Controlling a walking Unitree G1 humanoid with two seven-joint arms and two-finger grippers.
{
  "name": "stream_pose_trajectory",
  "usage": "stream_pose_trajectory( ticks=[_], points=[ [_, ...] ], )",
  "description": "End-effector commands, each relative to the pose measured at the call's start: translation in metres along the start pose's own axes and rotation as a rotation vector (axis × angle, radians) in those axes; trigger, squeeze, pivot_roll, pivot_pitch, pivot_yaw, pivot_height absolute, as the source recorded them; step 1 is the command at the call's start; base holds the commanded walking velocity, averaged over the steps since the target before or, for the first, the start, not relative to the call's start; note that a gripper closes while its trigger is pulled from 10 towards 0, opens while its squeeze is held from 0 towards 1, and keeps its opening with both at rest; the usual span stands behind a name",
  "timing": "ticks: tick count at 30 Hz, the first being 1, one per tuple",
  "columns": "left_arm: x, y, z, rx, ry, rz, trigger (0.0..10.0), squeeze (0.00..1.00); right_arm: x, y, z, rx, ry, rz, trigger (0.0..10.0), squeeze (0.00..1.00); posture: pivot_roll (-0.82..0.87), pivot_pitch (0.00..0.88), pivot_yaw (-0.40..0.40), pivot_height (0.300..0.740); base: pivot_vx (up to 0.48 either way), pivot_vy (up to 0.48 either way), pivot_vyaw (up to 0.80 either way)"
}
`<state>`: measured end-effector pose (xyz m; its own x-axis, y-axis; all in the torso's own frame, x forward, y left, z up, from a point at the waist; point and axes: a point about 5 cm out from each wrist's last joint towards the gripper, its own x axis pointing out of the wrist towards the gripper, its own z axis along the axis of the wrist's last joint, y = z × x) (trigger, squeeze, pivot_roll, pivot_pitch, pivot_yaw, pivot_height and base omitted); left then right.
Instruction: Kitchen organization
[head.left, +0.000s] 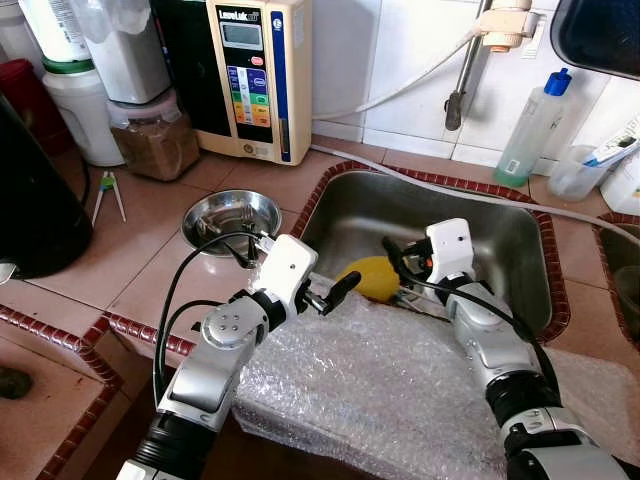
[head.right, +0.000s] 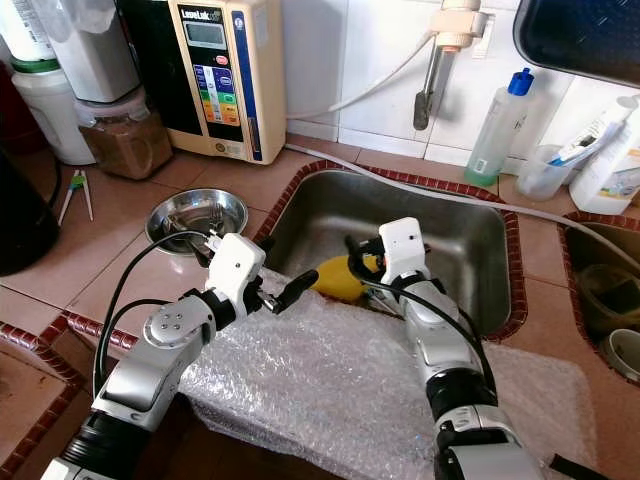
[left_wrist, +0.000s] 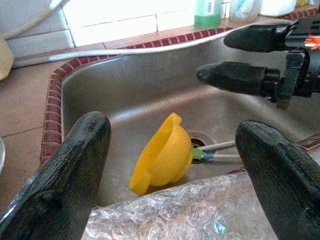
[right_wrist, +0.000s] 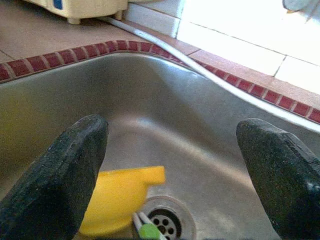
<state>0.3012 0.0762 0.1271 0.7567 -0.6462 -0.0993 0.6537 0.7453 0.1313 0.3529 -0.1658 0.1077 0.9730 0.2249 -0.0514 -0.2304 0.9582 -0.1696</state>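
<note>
Home kitchen: steel sink (head.left: 500, 240) set in terracotta tile counter (head.left: 150, 220), wall tap (head.left: 468, 70), dish soap bottle (head.left: 535, 125), water filter unit (head.left: 255, 75), food jars (head.left: 155, 135).

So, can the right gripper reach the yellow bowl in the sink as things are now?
Probably yes. The right gripper hangs open over the sink, right beside the yellow bowl, and nothing lies between them. The left gripper is open close on the other side, so the two could crowd each other.

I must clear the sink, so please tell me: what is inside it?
Inside the sink lie a yellow bowl and two thin sticks beside the drain. The bubble wrap hides its near edge.
</note>
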Motion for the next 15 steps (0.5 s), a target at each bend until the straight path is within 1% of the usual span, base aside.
stream_pose_trajectory(
  ticks=[1, 2, 3, 5, 7, 8, 9, 11, 12, 13, 15],
  points=[
    [0.003, 0.004, 0.007, 0.035, -0.017, 0.032, 10.0, 0.88, 0.001, -0.006, 0.003, 0.008, -0.002, -0.019, 10.0, 0.0, -0.04, 0.0, 0.029, 0.74, 0.0, 0.0, 0.0],
    [0.004, 0.006, 0.009, 0.05, -0.026, 0.054, 10.0, 0.88, 0.001, -0.007, 0.004, -0.002, -0.009, -0.018, 10.0, 0.0, -0.04, 0.0, 0.029, 0.74, 0.0, 0.0, 0.0],
    [0.004, 0.011, 0.014, 0.054, -0.046, 0.086, 10.0, 0.0, 0.001, -0.009, 0.007, -0.017, -0.024, -0.021, 10.0, 0.0, -0.04, 0.0, 0.029, 0.74, 0.0, 0.0, 0.0],
    [0.005, 0.02, 0.023, 0.061, -0.083, 0.149, 10.0, 0.0, 0.0, -0.013, 0.013, -0.038, -0.057, -0.034, 10.0, 0.0, -0.04, 0.0, 0.029, 0.74, 0.0, 0.0, 0.0],
    [0.005, 0.032, 0.032, 0.065, -0.118, 0.23, 10.0, 0.0, 0.0, -0.016, 0.02, -0.009, -0.102, -0.034, 10.0, 0.0, -0.05, 0.0, 0.028, 0.74, 0.0, 0.0, 0.0],
    [0.004, 0.042, 0.038, 0.052, -0.14, 0.301, 10.0, 0.0, 0.001, -0.018, 0.026, 0.002, -0.129, -0.048, 10.0, 0.17, -0.05, 0.0, 0.028, 0.74, 0.0, 0.0, 0.0],
    [0.004, 0.046, 0.04, 0.049, -0.142, 0.328, 10.0, 0.0, 0.001, -0.018, 0.029, 0.011, -0.14, -0.048, 10.0, 0.85, -0.05, 0.0, 0.028, 0.74, 0.0, 0.0, 0.0],
    [0.002, 0.052, 0.04, 0.048, -0.142, 0.372, 10.0, 0.0, 0.002, -0.017, 0.034, 0.019, -0.16, -0.044, 10.0, 0.85, -0.05, 0.0, 0.03, 0.74, 0.0, 0.0, 0.0],
    [0.001, 0.057, 0.04, 0.043, -0.137, 0.406, 10.0, 0.0, 0.003, -0.017, 0.037, 0.022, -0.172, -0.043, 10.0, 1.0, -0.05, 0.0, 0.032, 0.74, 0.0, 0.0, 0.0],
    [0.001, 0.057, 0.04, 0.043, -0.137, 0.406, 10.0, 0.0, 0.003, -0.017, 0.037, 0.022, -0.172, -0.043, 10.0, 1.0, -0.05, 0.0, 0.032, 0.74, 0.0, 0.0, 0.0],
    [-0.002, 0.068, 0.034, 0.018, -0.097, 0.483, 10.0, 0.0, 0.005, -0.01, 0.047, 0.04, -0.2, -0.001, 10.0, 1.0, -0.05, 0.0, 0.035, 0.74, 0.0, 0.0, 0.0]
  ],
)
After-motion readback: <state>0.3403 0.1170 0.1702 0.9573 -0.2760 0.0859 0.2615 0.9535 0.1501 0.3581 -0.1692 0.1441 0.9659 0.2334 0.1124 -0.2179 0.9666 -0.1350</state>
